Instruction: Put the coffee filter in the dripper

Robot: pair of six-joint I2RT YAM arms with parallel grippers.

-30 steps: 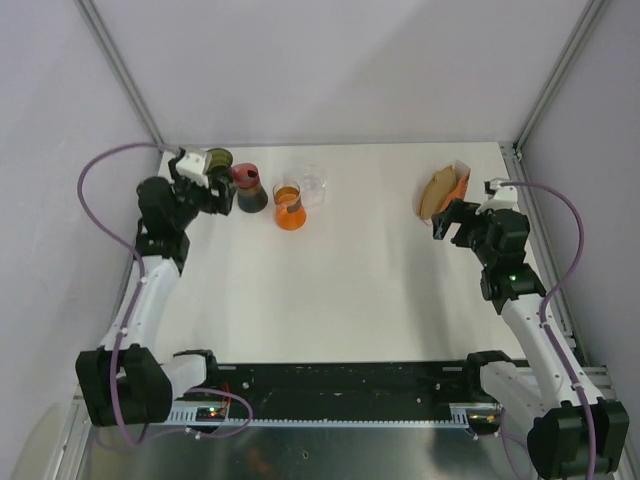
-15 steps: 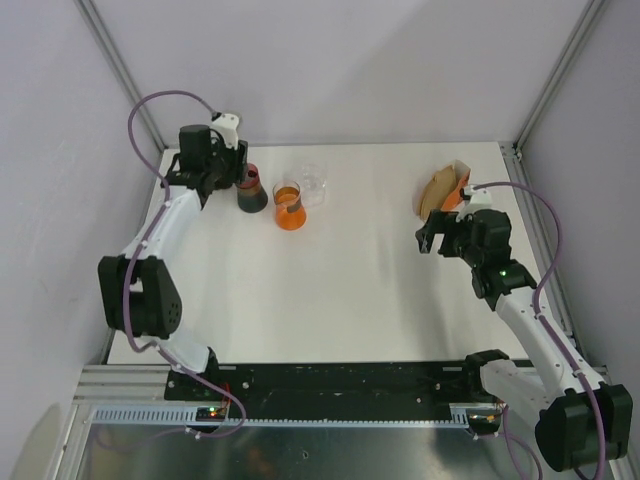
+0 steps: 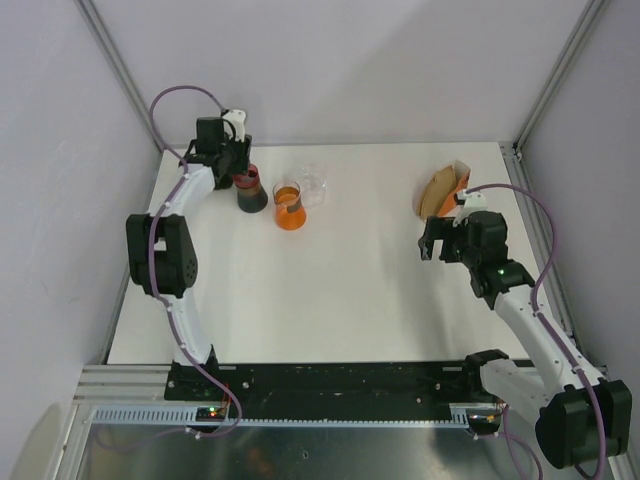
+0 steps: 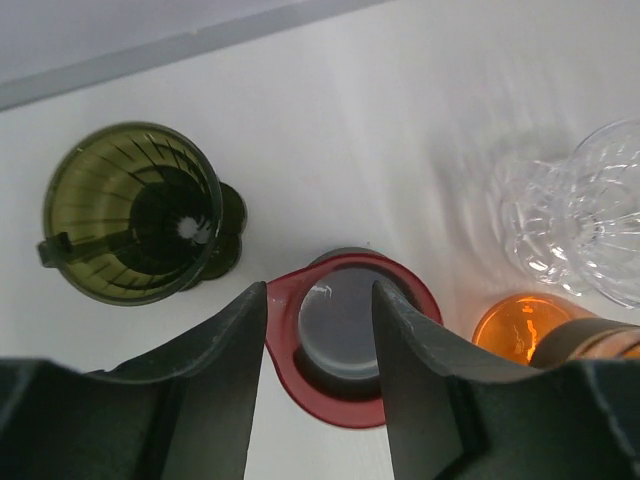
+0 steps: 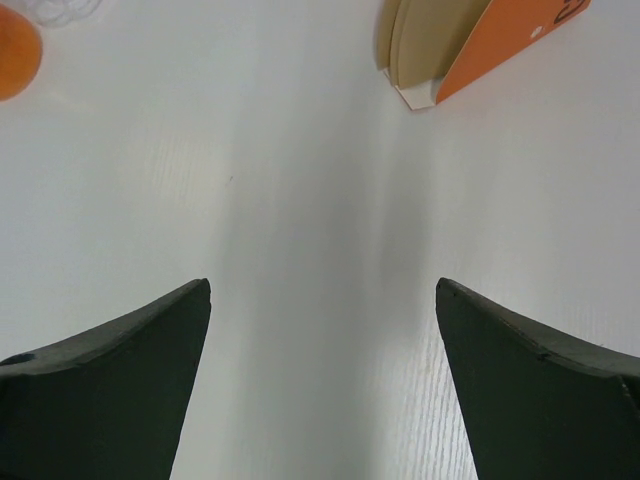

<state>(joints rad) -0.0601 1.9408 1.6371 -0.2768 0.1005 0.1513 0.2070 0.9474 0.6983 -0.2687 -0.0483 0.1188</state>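
Note:
The coffee filters (image 3: 437,190) are a stack of beige papers in an orange holder (image 3: 460,183) at the back right; they also show at the top of the right wrist view (image 5: 425,40). The olive-green dripper (image 4: 130,210) stands empty at the back left, hidden under the left arm in the top view. My left gripper (image 3: 232,165) is open and empty, its jaws (image 4: 320,300) straddling from above the mouth of a red-rimmed dark carafe (image 4: 350,335). My right gripper (image 3: 440,240) is open and empty over bare table (image 5: 322,290), short of the filters.
An orange carafe (image 3: 289,207) and a clear glass dripper (image 3: 313,185) stand just right of the red-rimmed carafe (image 3: 250,192); both show in the left wrist view, the carafe (image 4: 525,325) and the glass dripper (image 4: 590,215). The back wall is close behind them.
My left arm has stretched to the back left, bringing its gripper over the dripper and red-rimmed carafe. My right gripper has drifted a little left, away from the filters.

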